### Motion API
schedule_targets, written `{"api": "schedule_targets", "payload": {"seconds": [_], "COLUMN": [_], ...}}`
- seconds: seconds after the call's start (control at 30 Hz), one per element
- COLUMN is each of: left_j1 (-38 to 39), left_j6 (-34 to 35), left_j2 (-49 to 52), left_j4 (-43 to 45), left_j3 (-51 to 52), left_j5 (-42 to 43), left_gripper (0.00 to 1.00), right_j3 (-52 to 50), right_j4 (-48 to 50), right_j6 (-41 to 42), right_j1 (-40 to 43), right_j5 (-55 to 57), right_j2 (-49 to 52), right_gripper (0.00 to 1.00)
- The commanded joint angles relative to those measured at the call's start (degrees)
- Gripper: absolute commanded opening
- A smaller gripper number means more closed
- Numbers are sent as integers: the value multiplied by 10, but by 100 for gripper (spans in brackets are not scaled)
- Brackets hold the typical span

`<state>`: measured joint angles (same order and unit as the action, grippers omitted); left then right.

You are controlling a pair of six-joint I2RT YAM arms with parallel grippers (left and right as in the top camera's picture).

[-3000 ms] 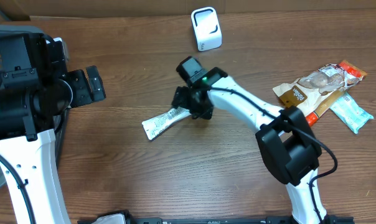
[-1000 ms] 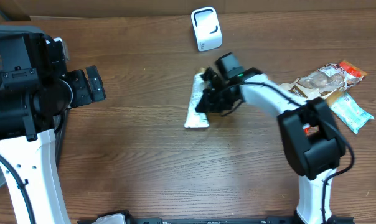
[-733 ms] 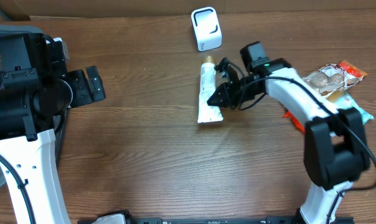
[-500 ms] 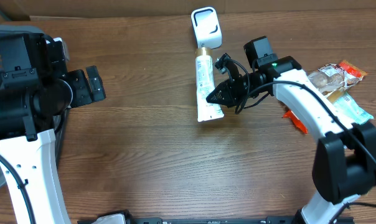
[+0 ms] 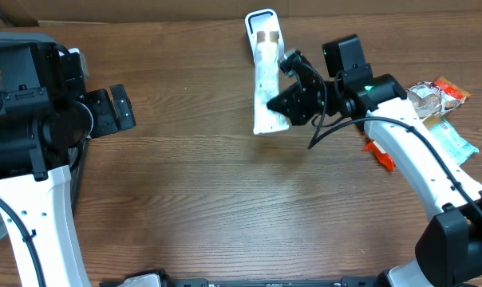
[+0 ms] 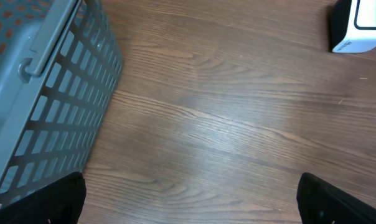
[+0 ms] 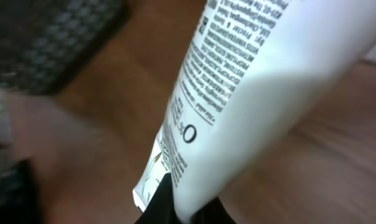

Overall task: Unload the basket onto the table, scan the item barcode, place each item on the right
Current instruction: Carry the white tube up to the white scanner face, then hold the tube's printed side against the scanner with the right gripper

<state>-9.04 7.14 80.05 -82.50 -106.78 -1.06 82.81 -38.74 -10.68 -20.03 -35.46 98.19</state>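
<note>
The item is a white tube [image 5: 266,80] with black print and a tan band near its cap. My right gripper [image 5: 287,104] is shut on the tube's flat crimped end and holds it above the table. The tube's cap end lies over the white scanner [image 5: 261,16] at the back of the table, hiding part of it. In the right wrist view the tube [image 7: 250,93] fills the frame, pinched at its lower end by the gripper [image 7: 182,208]. My left gripper [image 5: 117,112] hangs open at the far left, holding nothing. The left wrist view shows the scanner [image 6: 361,25] at top right.
A blue-grey mesh basket [image 6: 45,93] stands at the left edge beside the left arm. Several snack packets [image 5: 432,104] and an orange item [image 5: 381,155] lie at the right. Cardboard runs along the back edge.
The right arm lifted the tube from the middle of the table and carried it back and right until its cap end is over the scanner. The left arm has stayed still.
</note>
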Motion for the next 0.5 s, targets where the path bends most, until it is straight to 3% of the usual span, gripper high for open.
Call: {"api": "schedule_targets", "payload": {"seconds": [0.0, 0.1, 0.27, 0.47], "left_j1": [-2, -2, -2, -2], "left_j6": [4, 4, 4, 4], "left_j2": [2, 2, 2, 2], "left_j4": [2, 2, 2, 2], "left_j3": [0, 0, 0, 0], "left_j5": [5, 5, 5, 5], "left_gripper": [100, 99, 100, 100], "right_j3": [18, 18, 18, 18], "right_j4": [64, 142, 218, 313], "right_j6": [32, 12, -195, -290], "right_j1": [-23, -44, -54, -54], "right_j5": [238, 390, 465, 592], "right_j2": [-16, -5, 23, 84], "right_gripper": [4, 4, 4, 4]}}
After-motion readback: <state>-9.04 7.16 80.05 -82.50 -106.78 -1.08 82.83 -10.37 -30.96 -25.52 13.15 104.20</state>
